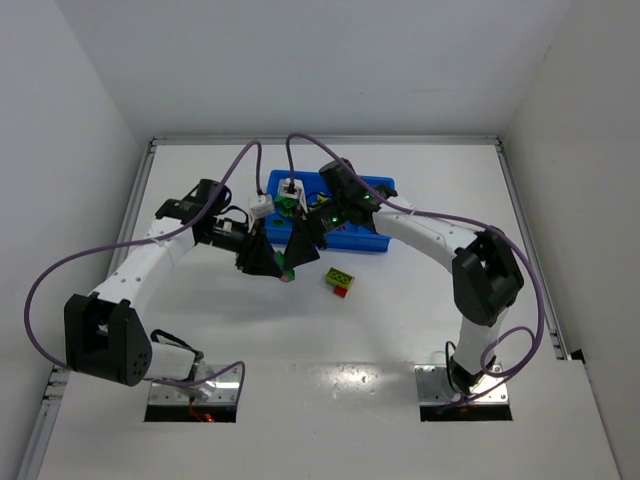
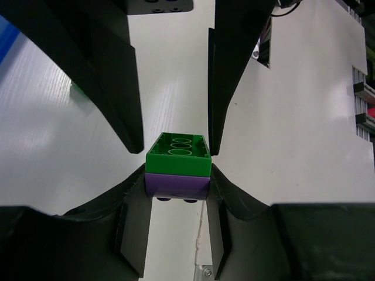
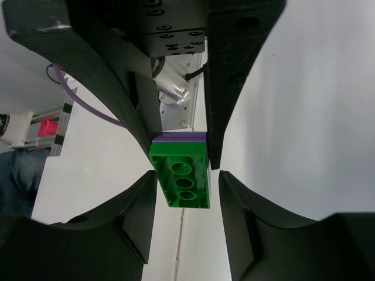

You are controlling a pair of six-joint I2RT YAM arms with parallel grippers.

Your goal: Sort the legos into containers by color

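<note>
The left gripper (image 2: pixel 178 175) is clamping the purple brick (image 2: pixel 177 186) by its two sides, with the green brick (image 2: pixel 179 155) stuck onto it. The right gripper (image 3: pixel 187 175) is facing it, its jaws straddling that green brick. One pad is touching and the other is showing a sliver of gap, so it is not clenched. The joined pair is hanging over the table (image 1: pixel 400 320), just before the near wall of the blue tray (image 1: pixel 375 243), which is sitting toward the far edge. A yellow-green-and-red stack (image 1: pixel 340 281) is lying nearby.
</note>
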